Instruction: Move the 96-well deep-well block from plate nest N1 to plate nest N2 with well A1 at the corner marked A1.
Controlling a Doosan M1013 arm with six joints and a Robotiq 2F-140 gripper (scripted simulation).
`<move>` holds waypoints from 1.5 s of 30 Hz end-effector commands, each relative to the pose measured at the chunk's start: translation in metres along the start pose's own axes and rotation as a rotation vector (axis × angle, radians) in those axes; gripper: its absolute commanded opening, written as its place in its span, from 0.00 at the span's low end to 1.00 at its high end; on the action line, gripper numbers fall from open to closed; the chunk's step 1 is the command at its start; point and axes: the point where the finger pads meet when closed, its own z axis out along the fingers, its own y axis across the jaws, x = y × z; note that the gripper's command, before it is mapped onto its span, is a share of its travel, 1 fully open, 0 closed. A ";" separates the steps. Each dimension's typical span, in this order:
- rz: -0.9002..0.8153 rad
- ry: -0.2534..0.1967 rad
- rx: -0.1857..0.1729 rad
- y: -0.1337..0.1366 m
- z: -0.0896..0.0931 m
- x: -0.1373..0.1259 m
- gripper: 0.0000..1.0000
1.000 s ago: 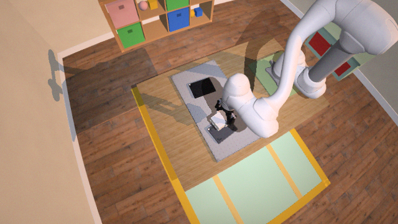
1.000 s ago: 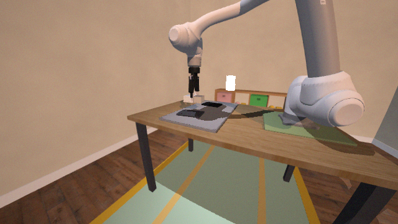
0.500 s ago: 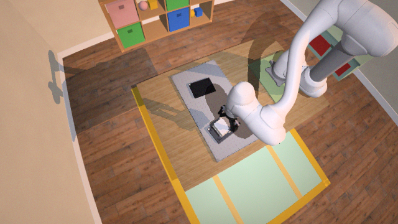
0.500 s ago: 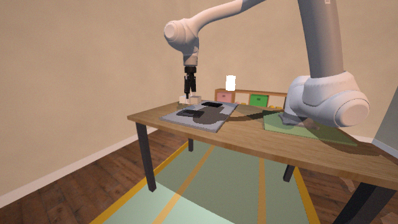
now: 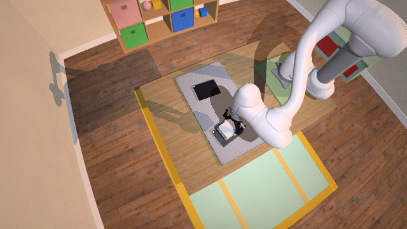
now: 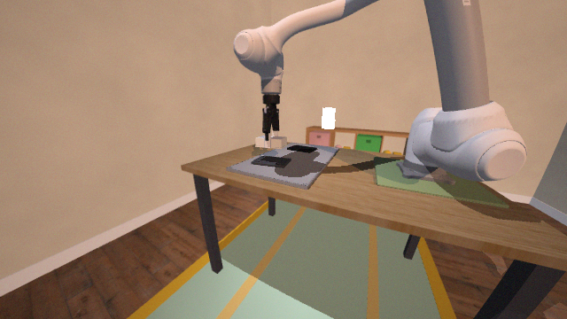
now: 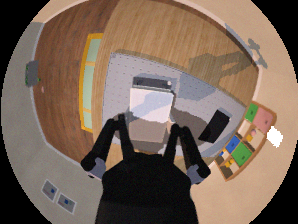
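My gripper (image 5: 229, 124) is shut on the white 96-well deep-well block (image 5: 226, 130) and holds it upright, a little above the table. The block hangs over the dark-framed nest N2 (image 5: 223, 138), clear of it, as the side view shows with the block (image 6: 272, 142) above the nest N2 (image 6: 270, 161). In the wrist view the block (image 7: 149, 113) sits between my fingers, with the rim of N2 (image 7: 152, 83) showing beyond it. Nest N1 (image 5: 206, 90) is an empty black rectangle at the mat's far end; it also shows in the wrist view (image 7: 216, 125).
Both nests lie on a grey mat (image 5: 213, 111) on a wooden table. The arm's base stands on a green pad (image 6: 425, 182). A shelf with coloured bins (image 5: 159, 19) stands against the wall, away from the table.
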 end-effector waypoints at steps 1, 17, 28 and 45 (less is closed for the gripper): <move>0.000 0.000 0.000 0.000 0.000 0.000 0.00; 0.000 0.000 0.000 0.000 0.000 0.000 0.00; 0.000 0.000 0.000 0.001 0.017 0.000 0.00; 0.000 0.000 0.000 0.001 0.042 0.000 0.00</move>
